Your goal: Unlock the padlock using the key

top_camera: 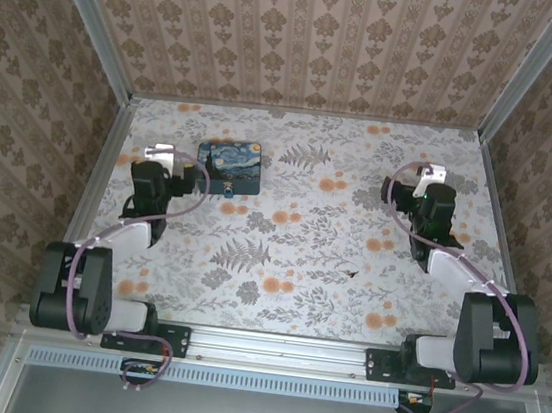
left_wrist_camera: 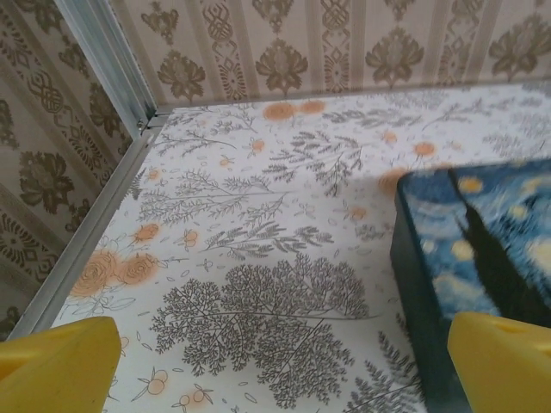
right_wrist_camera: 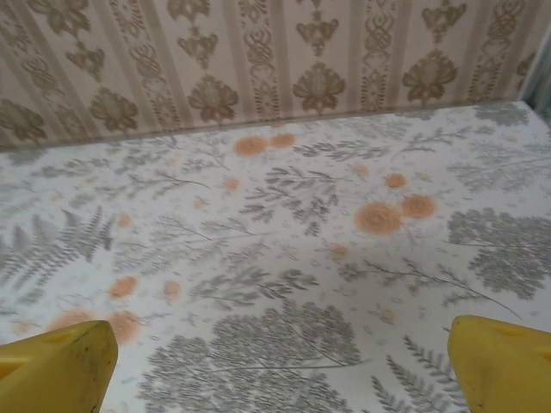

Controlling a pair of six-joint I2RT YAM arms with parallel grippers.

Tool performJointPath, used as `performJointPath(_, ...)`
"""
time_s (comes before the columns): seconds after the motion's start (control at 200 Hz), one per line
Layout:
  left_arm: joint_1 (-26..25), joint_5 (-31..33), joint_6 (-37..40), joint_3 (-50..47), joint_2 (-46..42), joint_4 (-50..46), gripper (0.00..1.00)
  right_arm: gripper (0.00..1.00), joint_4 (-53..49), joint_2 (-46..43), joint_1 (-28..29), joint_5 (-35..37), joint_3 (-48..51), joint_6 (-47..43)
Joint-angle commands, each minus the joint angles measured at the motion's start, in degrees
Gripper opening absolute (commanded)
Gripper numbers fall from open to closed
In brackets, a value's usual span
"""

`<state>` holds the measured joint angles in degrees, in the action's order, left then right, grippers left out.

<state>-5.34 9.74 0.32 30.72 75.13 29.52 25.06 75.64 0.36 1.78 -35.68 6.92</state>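
The padlock (top_camera: 228, 207) is a tiny dark bluish object hanging from the clasp on the front of the Starry-Night box (top_camera: 228, 167). Near the table's middle right lies the key (top_camera: 351, 272), a thin dark sliver. My left gripper (top_camera: 165, 156) hovers at the left of the box, open, with nothing between its yellow fingertips (left_wrist_camera: 60, 366). In the left wrist view the box (left_wrist_camera: 482, 249) stands by the right fingertip. At the far right my right gripper (top_camera: 429, 175) is open too, over bare table, its yellow fingertips (right_wrist_camera: 60, 366) wide apart. Both grippers are well away from padlock and key.
Patterned walls enclose the table on three sides, with metal corner posts (left_wrist_camera: 112, 60) at the back corners. A metal rail (top_camera: 279, 348) runs along the near edge between the arm bases. Purple cables (top_camera: 191, 201) loop beside each wrist.
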Motion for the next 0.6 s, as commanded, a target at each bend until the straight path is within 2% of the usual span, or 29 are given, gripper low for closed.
performJointPath(0.0,0.81,1.60,-6.86,5.87,-1.85,-13.28,1.00,1.00,-13.29,0.31,-0.14,-7.98,-5.14,6.19)
performJointPath(0.085,2.45,1.26,-13.46,12.11,0.01,-21.82,1.00,0.99,-13.78,1.25,0.34,-15.64,-7.02,9.20)
performJointPath(0.205,6.38,-7.53,-20.67,21.36,5.71,-31.90,1.00,0.98,-14.70,3.60,1.17,-21.15,-10.79,17.09)
performJointPath(0.36,9.11,-21.37,-24.80,30.32,14.48,-35.13,1.00,0.90,-14.58,12.56,4.12,-27.76,-17.67,27.36)
performJointPath(0.595,8.95,-33.19,-27.44,38.95,26.65,-36.93,1.00,0.85,-14.83,26.47,12.02,-31.03,-29.45,35.40)
